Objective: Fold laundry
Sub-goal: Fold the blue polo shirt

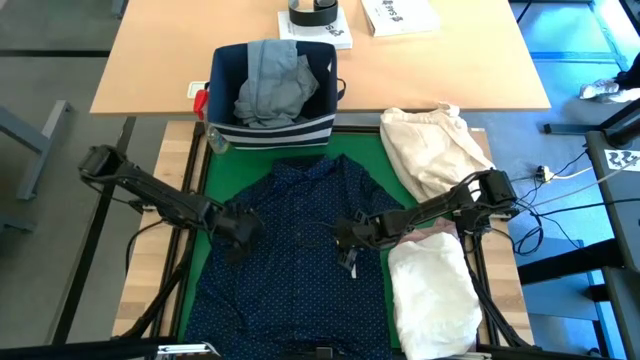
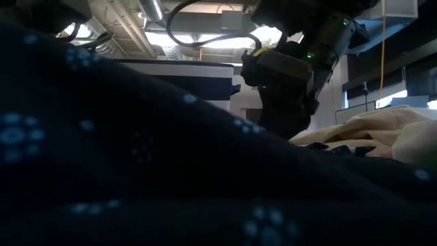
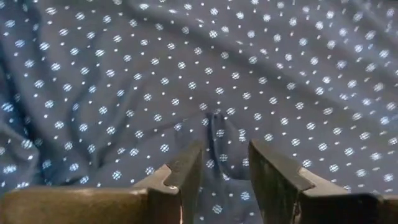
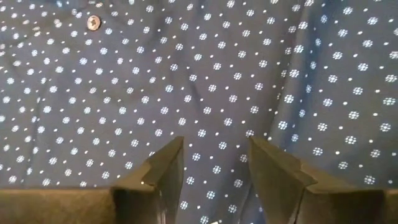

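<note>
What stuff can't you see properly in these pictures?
- Low view: the dotted navy shirt fills the front and hides nearly the whole table.
- High view: the white shirt is cut off by the bottom edge.
- High view: what lies under the grey jeans in the striped bin is hidden.
- Wrist views: only dotted fabric shows past the jaws.

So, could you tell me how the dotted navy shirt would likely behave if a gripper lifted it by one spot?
The dotted navy shirt is creased and rippled where it lies, so it probably drapes limply rather than lifting flat. It looks like thin woven cloth, likely light. Spread this wide, the rest would probably drag behind.
</note>
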